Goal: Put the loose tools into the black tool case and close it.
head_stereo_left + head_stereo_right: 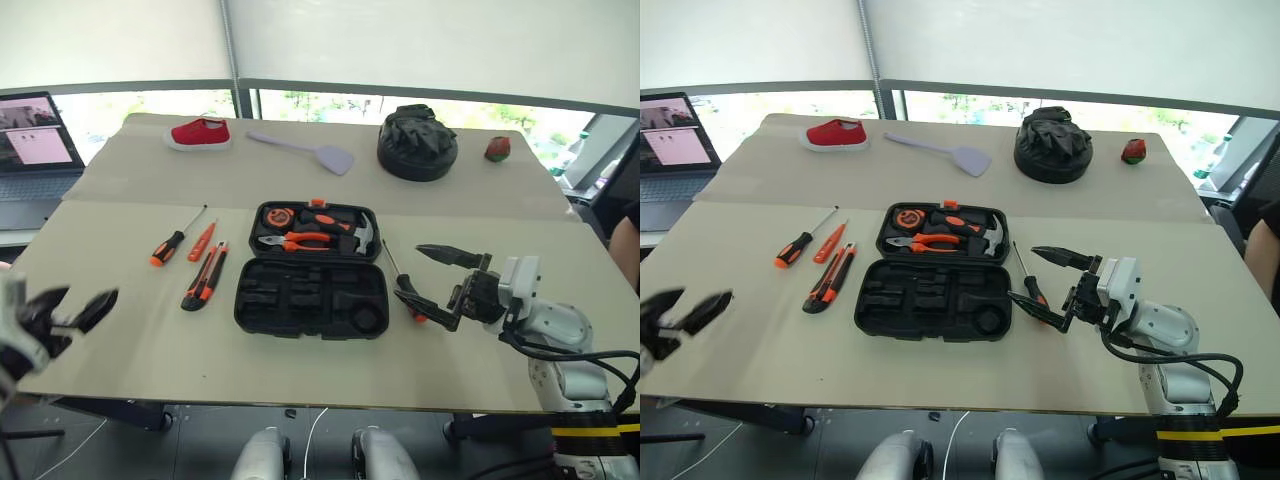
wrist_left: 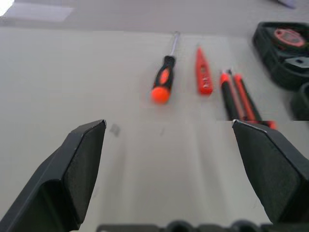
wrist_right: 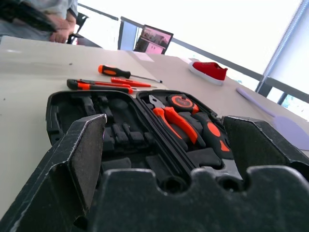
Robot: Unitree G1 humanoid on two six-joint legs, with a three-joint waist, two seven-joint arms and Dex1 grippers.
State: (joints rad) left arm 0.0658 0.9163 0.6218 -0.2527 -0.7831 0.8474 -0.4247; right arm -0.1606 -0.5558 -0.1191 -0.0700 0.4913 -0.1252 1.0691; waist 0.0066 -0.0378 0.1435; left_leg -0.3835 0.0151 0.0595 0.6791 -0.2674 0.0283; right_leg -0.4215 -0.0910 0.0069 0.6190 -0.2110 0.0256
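The black tool case lies open at the table's centre. Its far half holds pliers, a hammer and a round measure. Left of the case lie an orange-and-black screwdriver, a slim orange screwdriver and a utility knife. A second screwdriver lies just right of the case, partly under my right gripper, which hovers open and empty, pointing at the case. My left gripper hangs open and empty at the table's left edge, facing the three tools.
Along the far side sit a red shoe, a lilac spatula, a round black fabric mound and a small red object. A laptop stands far left. A person's arm shows at the right edge.
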